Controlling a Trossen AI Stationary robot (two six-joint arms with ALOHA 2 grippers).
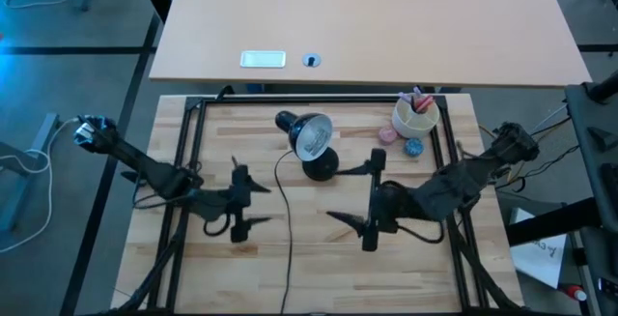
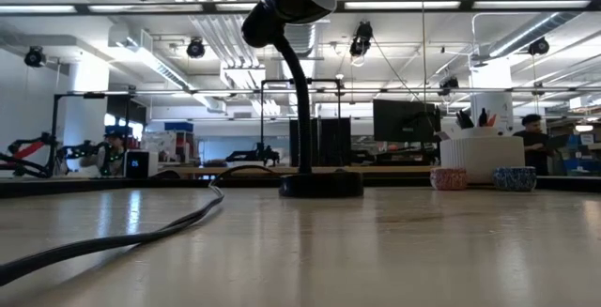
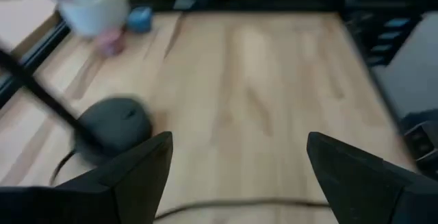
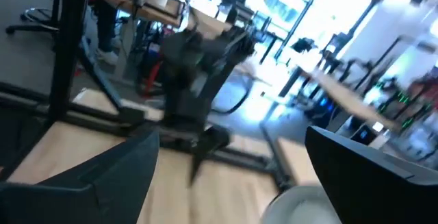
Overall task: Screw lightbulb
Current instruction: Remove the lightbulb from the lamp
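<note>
- Two tools wide open, holding nothing: left tool (image 1: 238, 200) left of lamp (image 1: 311, 142), right tool (image 1: 371, 198) right of it, above counter (image 1: 290, 258).
- Bulb (image 4: 298, 207): pale round shape at right wrist view's edge is lamp's shade, can't confirm a bulb.

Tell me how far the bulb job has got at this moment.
Nothing looks done. The left gripper and right gripper are both open and empty above the table, either side of the desk lamp. No lightbulb shows in any view, and whether the lamp's shade holds one cannot be told. All steps seem left.
</note>
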